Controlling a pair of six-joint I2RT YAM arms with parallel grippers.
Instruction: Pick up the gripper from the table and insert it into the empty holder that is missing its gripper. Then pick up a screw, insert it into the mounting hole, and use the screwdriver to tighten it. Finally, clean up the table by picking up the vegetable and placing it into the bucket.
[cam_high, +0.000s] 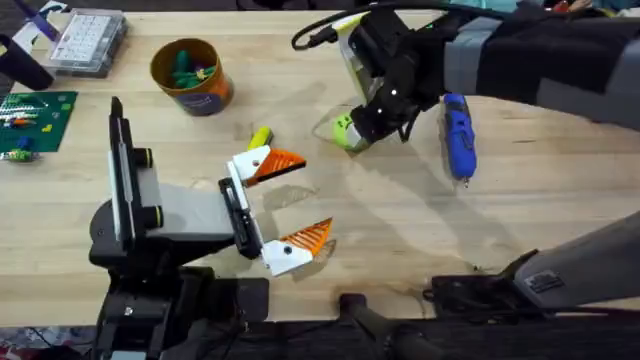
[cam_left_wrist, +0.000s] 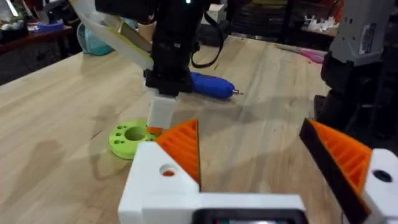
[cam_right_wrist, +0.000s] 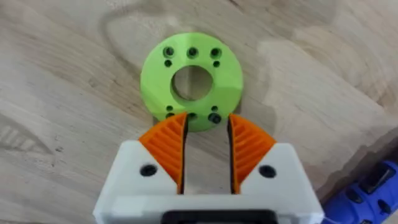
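The left gripper, turned sideways near the table's front-left edge, already carries two white-and-orange fingers, so I'd judge the screw step is in hand. The right gripper (cam_right_wrist: 207, 121) hangs over the lime green plastic ring with holes (cam_right_wrist: 191, 81), mid-table toward the far edge. Its orange pads are part open, with nothing between them. Next it must settle on one small dark screw head (a fiddly target) and pinch it. The left gripper (cam_left_wrist: 249, 130) is spread wide and empty.

The blue pen-shaped screwdriver (cam_high: 458, 135) lies right of the ring, the stubby yellow toy vegetable (cam_high: 260, 135) left of it, and the orange-brown bucket (cam_high: 190, 75) toward the far-left corner. From overhead the right arm covers much of the ring, and I can't make out the mounting hole.
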